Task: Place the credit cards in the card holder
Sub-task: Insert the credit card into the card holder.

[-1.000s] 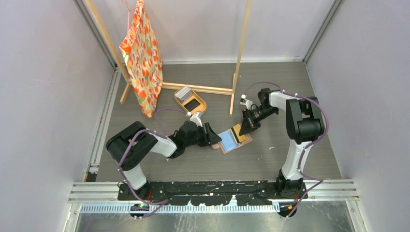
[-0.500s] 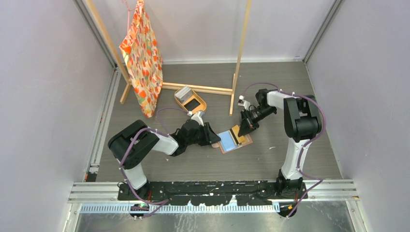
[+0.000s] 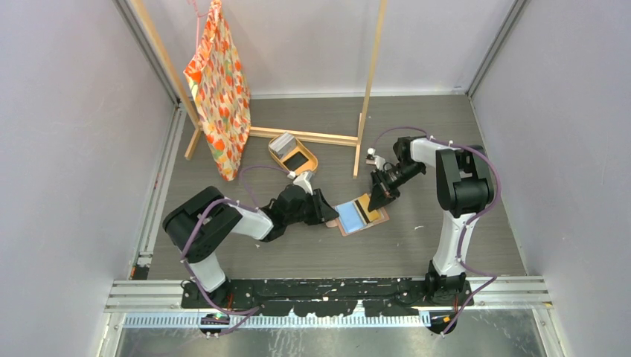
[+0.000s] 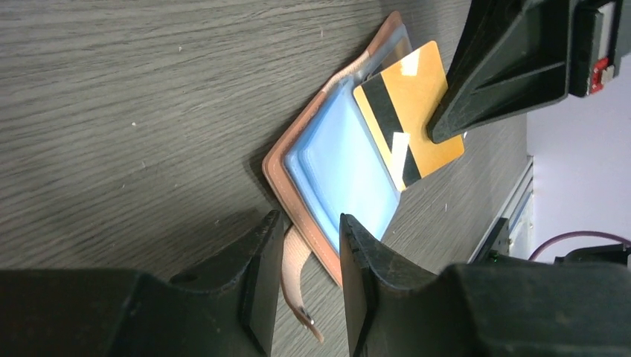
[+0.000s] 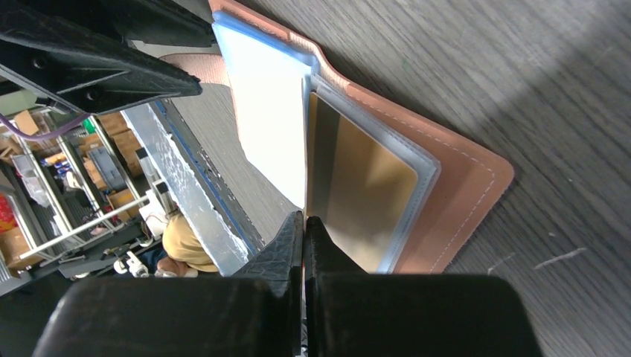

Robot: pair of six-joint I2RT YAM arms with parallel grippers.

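Observation:
The salmon-brown card holder [image 3: 374,220] lies open on the dark table, its blue inner pocket [image 4: 338,167] facing up. My left gripper [image 3: 328,214] has its jaws around the holder's near edge [image 4: 277,175] and snap tab [image 4: 293,271], which don't fill the gap between them. A gold credit card [image 4: 417,93] with a black stripe sits tilted over the holder's far half. My right gripper [image 3: 374,198] is shut on that card's edge. In the right wrist view the gold credit card [image 5: 361,186] is seen edge-on, outside a clear pocket, with the fingertips [image 5: 303,224] pinched on its near edge.
An oval tan tray [image 3: 308,166] holding more cards stands behind the left gripper. A wooden frame [image 3: 369,89] rises at the back, with an orange patterned bag [image 3: 218,89] hanging from it on the left. Grey walls close in the table.
The left jaws have narrowed around the card holder's near edge. The right gripper with the gold card has shifted slightly left, toward the holder.

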